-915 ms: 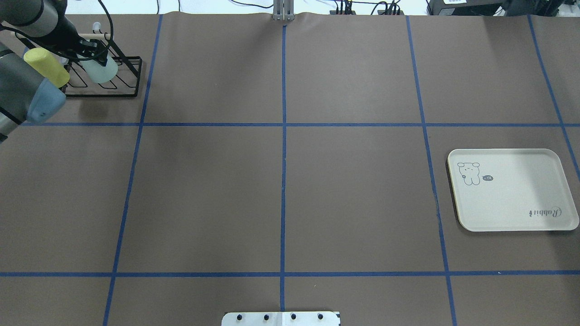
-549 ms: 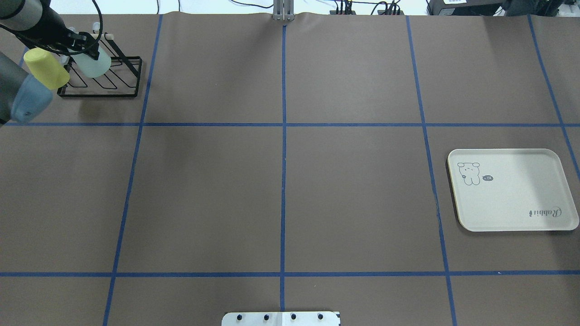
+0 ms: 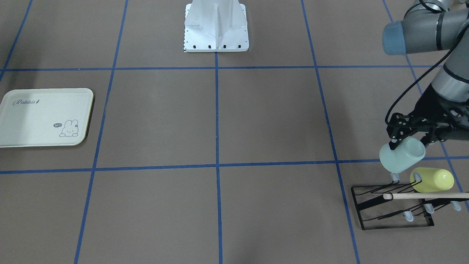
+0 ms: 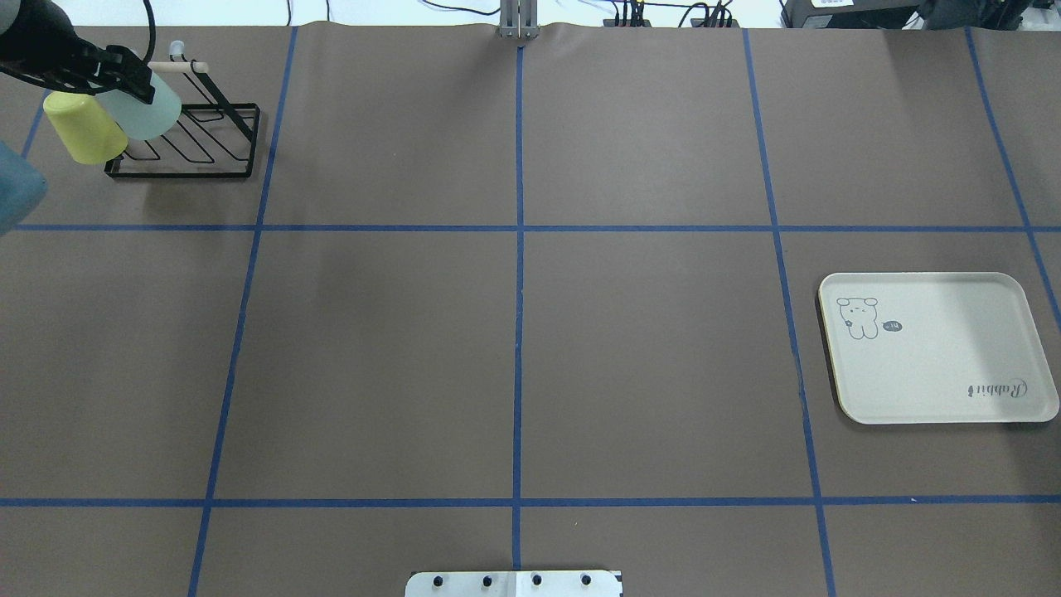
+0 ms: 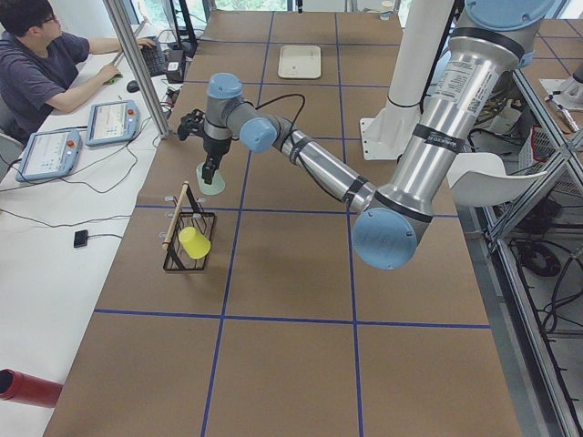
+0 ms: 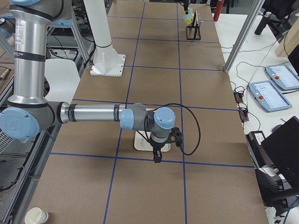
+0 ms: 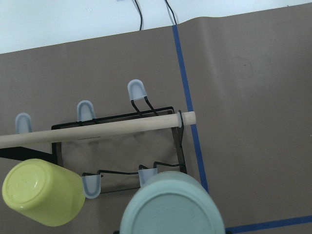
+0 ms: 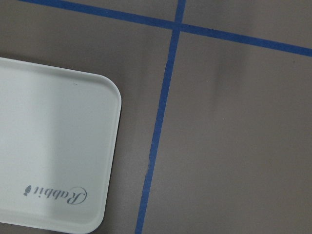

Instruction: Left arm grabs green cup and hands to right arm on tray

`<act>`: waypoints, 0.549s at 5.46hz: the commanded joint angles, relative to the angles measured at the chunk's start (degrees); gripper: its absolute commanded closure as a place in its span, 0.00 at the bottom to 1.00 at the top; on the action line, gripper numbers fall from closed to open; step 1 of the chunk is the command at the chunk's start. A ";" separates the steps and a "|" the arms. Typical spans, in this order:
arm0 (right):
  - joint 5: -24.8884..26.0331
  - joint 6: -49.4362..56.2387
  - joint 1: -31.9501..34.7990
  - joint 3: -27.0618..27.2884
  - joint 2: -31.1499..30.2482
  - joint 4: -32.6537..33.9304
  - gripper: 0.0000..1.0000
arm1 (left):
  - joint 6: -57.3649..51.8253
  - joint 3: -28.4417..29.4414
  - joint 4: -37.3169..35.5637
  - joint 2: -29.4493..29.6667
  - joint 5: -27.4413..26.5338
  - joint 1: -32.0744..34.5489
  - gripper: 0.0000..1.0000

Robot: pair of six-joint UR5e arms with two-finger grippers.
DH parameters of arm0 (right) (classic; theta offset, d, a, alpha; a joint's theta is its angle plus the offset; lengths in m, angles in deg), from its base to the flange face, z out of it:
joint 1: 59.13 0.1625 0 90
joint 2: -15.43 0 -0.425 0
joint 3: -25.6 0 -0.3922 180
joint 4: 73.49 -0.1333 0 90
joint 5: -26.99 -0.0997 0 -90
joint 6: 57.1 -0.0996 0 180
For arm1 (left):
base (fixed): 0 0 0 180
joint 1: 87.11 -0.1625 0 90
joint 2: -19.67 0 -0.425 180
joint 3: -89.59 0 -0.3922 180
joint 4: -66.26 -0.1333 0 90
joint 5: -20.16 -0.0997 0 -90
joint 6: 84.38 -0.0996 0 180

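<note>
The left arm [image 3: 436, 33] is reaching over the table's [image 4: 514, 332] far corner on its own side. Its left gripper [image 3: 409, 141] is clamping the green cup [image 3: 401, 156] near the base. The cup, a pale mint tapered tumbler, is hanging tilted in the air, mouth pointing downward (the left wrist view is showing its round closed base head-on). The tray [image 4: 937, 365], cream with rounded corners, a bunny drawing and "Rabbit" script, is lying flat on the table, well apart from the cup. The right arm [image 6: 93, 113] is stretching low across the table. Its right gripper [image 6: 158, 156] is pointing down at the tray's edge, and its jaws are too unclear to judge.
</note>
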 commanded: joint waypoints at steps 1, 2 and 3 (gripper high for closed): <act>0.05 -0.05 0.00 0.90 1.01 0.01 0.00 | 6.45 -3.05 -0.34 0.18 0.03 0.23 1.00; -0.04 -0.66 -0.44 1.17 1.46 0.01 0.00 | 7.81 -2.88 1.76 -1.13 -0.06 0.05 1.00; -3.35 -5.88 -0.53 1.35 2.33 -1.73 0.00 | 11.13 -2.62 4.21 -1.49 -0.06 -0.04 1.00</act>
